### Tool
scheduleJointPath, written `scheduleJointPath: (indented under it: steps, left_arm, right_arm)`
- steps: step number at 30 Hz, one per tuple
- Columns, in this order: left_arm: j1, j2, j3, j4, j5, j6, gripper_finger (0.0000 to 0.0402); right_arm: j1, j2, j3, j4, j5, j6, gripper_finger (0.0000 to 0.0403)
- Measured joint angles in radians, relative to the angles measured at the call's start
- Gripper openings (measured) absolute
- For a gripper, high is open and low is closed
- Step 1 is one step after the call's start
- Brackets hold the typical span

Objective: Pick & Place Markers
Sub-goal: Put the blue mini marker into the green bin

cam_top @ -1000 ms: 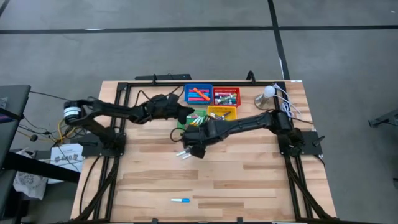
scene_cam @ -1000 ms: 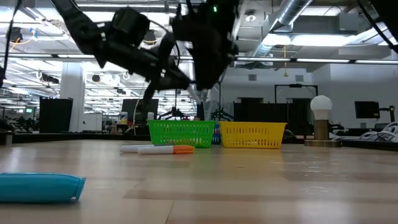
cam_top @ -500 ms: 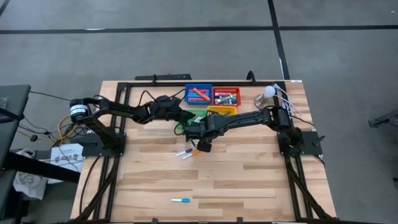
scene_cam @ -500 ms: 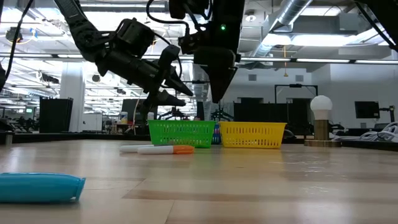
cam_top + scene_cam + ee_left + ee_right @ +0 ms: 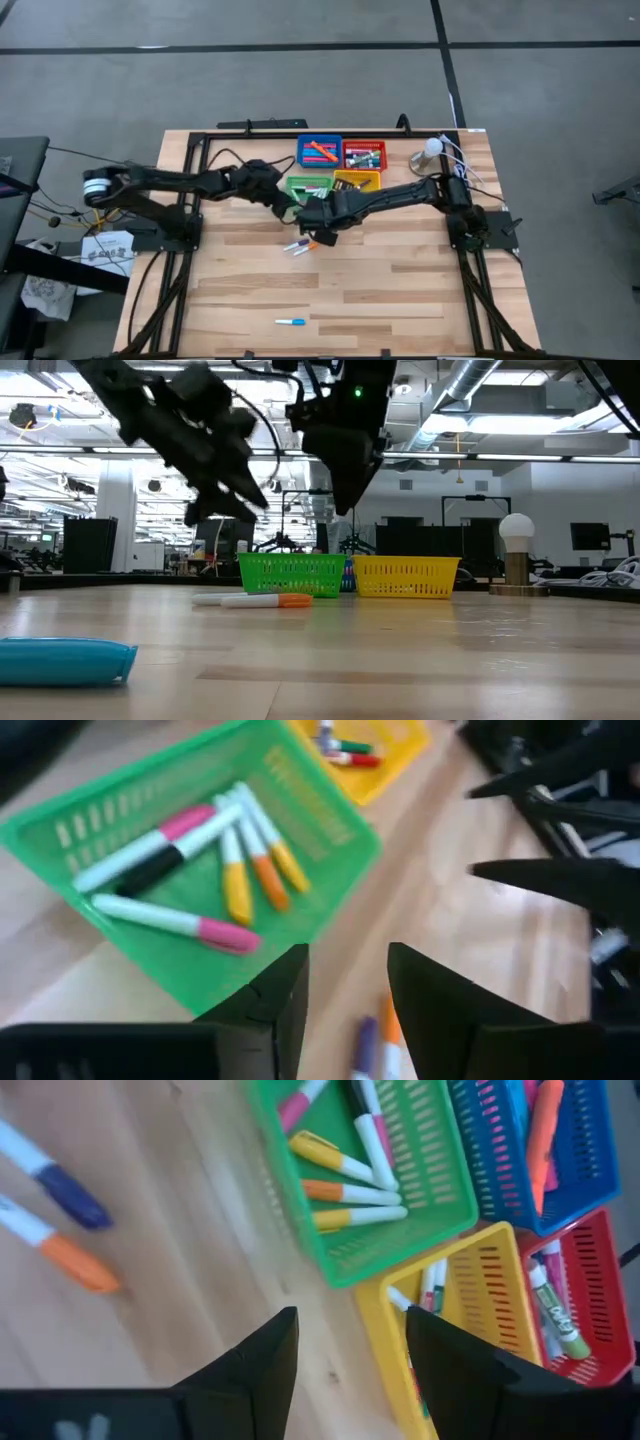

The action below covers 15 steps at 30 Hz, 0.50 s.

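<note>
Markers (image 5: 235, 870) in the green tray (image 5: 330, 815), seen well only from the wrist views: pink, orange, yellow caps. More in the yellow tray (image 5: 495, 1295), red tray (image 5: 590, 1295) and blue tray (image 5: 500, 1140). Two loose markers (image 5: 300, 244) on the table (image 5: 400, 290), centre of the high view, by the trays. One blue marker (image 5: 290, 322) low in that frame, alone.

Left gripper (image 5: 345, 985) above the table beside the green tray, fingers apart, holding nothing. Right gripper (image 5: 350, 1350) close by, fingers apart, also empty.

From the low view, tray insides hidden; blue marker cut off at the left edge.
</note>
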Motion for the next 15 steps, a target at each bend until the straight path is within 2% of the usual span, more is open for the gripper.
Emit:
scheduleJointPath:
  steps: [8,15]
  left_arm:
    - [-0.211,-0.241,0.0,-0.098,-0.09,-0.001,0.0124]
    - [-0.514,-0.275,0.0,-0.103,-0.089,-0.001,0.0121]
  right_arm:
    - [0.064,-0.004,0.0,0.0,0.006,0.144,0.0178]
    - [0.147,-0.014,0.0,-0.012,-0.001,0.351,0.0173]
